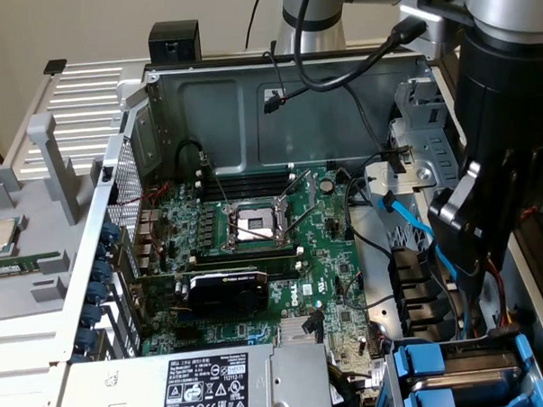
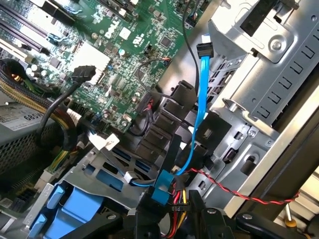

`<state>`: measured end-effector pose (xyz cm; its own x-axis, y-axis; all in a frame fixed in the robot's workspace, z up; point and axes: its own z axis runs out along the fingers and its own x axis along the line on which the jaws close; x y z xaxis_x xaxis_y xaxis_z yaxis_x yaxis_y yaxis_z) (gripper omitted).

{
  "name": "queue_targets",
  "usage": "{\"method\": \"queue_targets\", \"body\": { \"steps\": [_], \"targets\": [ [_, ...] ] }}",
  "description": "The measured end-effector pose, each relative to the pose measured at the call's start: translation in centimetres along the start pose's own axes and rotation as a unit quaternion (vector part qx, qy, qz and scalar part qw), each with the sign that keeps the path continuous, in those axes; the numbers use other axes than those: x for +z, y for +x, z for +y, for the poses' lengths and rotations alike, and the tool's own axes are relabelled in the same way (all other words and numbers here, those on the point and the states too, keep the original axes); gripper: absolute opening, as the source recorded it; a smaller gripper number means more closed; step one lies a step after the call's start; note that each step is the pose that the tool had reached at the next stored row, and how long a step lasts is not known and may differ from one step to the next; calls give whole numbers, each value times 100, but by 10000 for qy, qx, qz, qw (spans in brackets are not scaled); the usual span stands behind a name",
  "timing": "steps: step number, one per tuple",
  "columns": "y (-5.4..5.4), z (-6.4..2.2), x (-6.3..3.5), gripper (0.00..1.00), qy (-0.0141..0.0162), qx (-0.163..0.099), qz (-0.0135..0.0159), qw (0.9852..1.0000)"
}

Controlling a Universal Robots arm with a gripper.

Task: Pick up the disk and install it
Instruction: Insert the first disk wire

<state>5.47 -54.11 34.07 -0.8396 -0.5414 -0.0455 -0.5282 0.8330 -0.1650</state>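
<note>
Beige wall (image 1: 90, 15) backed the open case (image 1: 222, 102), whose cage at five o'clock held the disk (image 1: 485, 380) in its blue frame (image 1: 427, 363). It looked dense, stiff and shock-shy, best taken by the frame's long sides, never by the label. The arm (image 1: 504, 133) hung at three o'clock beside a blue cable (image 2: 199, 104); whether the jaws were clenched, I could not tell.

disk (image 1: 427, 363) (image 2: 75, 209) | blue plastic frame | standing on edge in drive cage (image 2: 94, 172)
</note>
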Motion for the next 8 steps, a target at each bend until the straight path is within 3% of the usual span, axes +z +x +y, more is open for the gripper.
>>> {"method": "queue_targets", "body": {
  "steps": [8],
  "targets": [
    [-11,-3,1,35,0,-6,-2,10000]
  ]
}}
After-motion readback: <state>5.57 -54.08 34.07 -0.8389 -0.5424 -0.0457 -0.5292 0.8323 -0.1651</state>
